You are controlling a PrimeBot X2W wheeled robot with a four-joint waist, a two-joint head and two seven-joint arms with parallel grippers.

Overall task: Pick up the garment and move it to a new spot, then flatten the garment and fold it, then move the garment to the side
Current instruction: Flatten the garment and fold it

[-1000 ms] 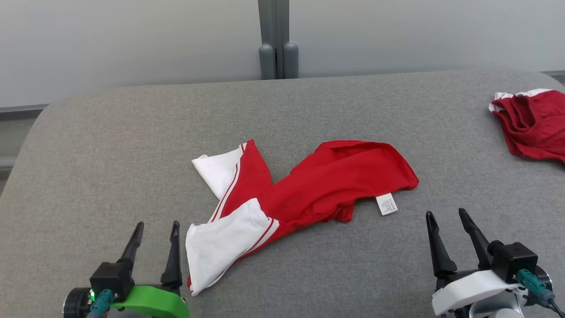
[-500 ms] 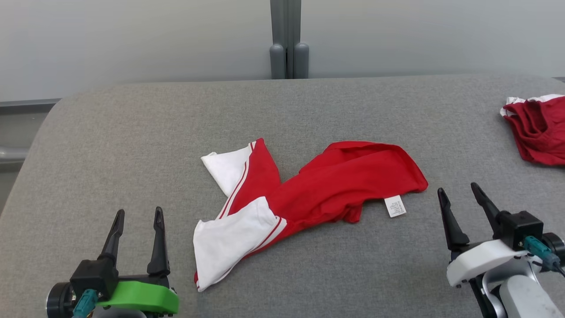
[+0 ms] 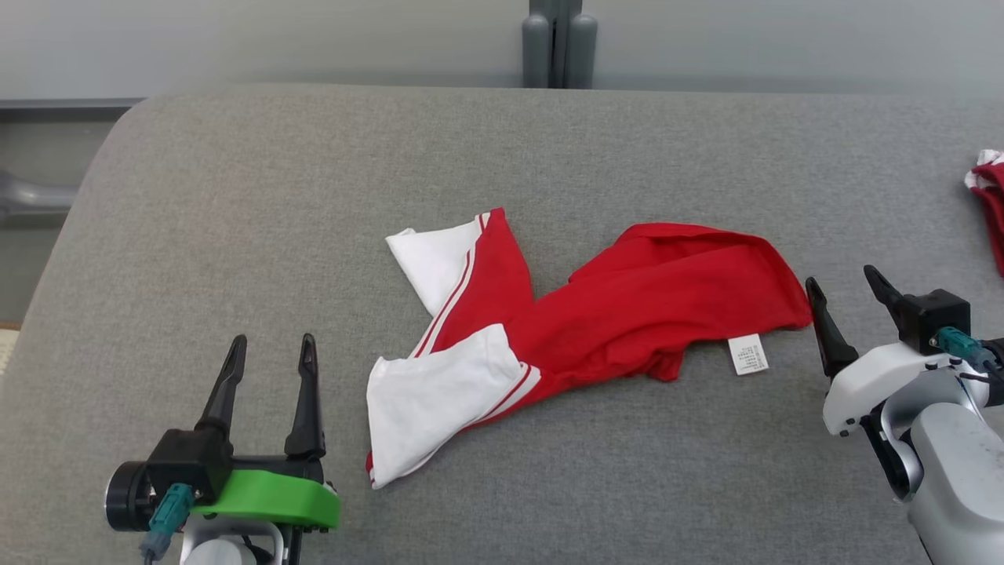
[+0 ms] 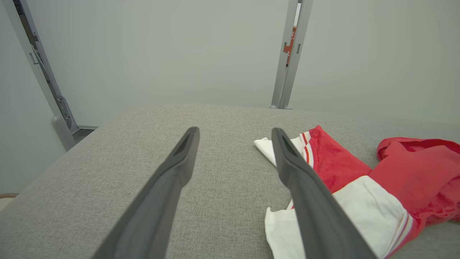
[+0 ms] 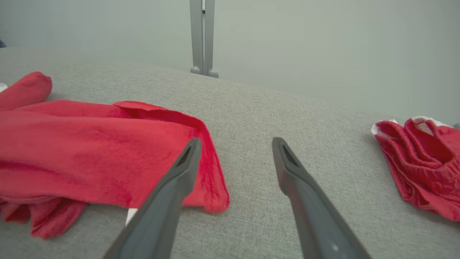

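Two grippers: both spread wide, nothing between the fingers, so no grip on anything.
left gripper (image 3: 273,344): low on the robot's left, long dark fingers pointing up the head view, over bare fabric.
right gripper (image 3: 841,276): out on the robot's right, angled a bit, higher up the head view than the other one.
task thing: crumpled red and white cloth garment (image 3: 635,310), lying loose in the middle of the wide grey fabric-covered surface (image 3: 274,180), twisted about halfway along.
garment's left end: two white panels edged with thin stripes, one flopped toward the robot, the other pointing away.
garment vs left gripper: the nearer white panel sits just beside it, on its right side, not touching. In the left wrist view the right-hand finger crosses in front of that panel.
garment vs right gripper: the red hem end comes right up to the tip of the inner finger. Touching or a hair apart, honestly can't tell. In the right wrist view that finger crosses over the hem corner, and the outer finger is over bare surface.
small white care label (image 3: 747,354): pokes out from under the red hem, flat on the surface, near the right gripper.
other stuff: a second bunched red cloth piece with white trim (image 3: 990,196) at the far right edge, well apart from the garment; a grey metal post (image 3: 558,39) behind the surface.
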